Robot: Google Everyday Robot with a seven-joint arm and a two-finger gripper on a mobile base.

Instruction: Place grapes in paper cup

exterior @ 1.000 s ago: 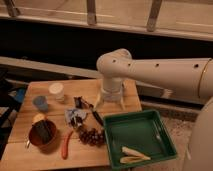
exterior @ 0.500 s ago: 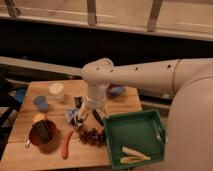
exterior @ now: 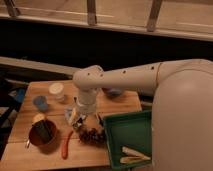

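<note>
The grapes, a dark reddish-purple bunch, lie on the wooden table just left of the green tray. The paper cup, white with a round rim, stands upright at the table's back left. My gripper hangs from the white arm directly above and slightly behind the grapes, well above them. The arm's wrist hides part of the table behind the grapes.
A green tray with pale pieces sits at the right. A small blue cup, a dark bowl, a red chili pepper, a crumpled packet and a blue dish are also on the table.
The arm has swung left and lowered, bringing the gripper from above the tray's edge to well above the grapes. The objects on the table have not moved.
</note>
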